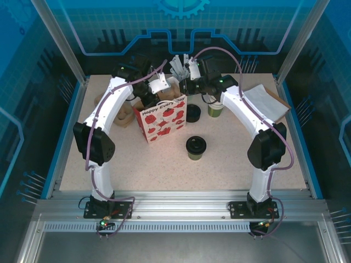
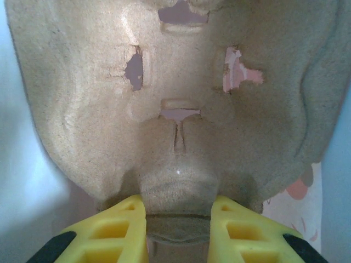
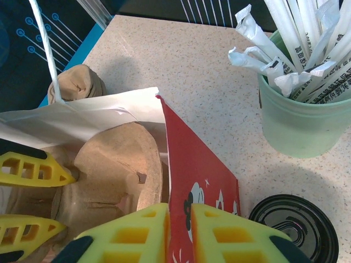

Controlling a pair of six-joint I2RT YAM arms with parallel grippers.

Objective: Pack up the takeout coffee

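The takeout coffee (image 1: pixel 196 147), an olive-green cup with a black lid, stands alone on the table in front of the red-and-white gift bag (image 1: pixel 163 119). My left gripper (image 2: pixel 178 207) is over the bag's open top, opening at the centre ridge of a brown pulp cup carrier (image 2: pixel 181 98) that hangs inside the bag (image 3: pixel 203 181). My right gripper (image 3: pixel 180 212) is opening at the top edge of the bag's red side wall. From the right wrist the carrier (image 3: pixel 115 170) sits between the bag walls, with the left fingers (image 3: pixel 33 170) beside it.
A stack of black lids (image 1: pixel 193 112) and a stack of lidless green cups (image 1: pixel 215 109) stand right of the bag. A green cup of wrapped straws (image 3: pixel 304 120) is behind it. Spare pulp carriers (image 1: pixel 123 112) lie to the left, flat brown paper bags (image 1: pixel 269 101) at the far right.
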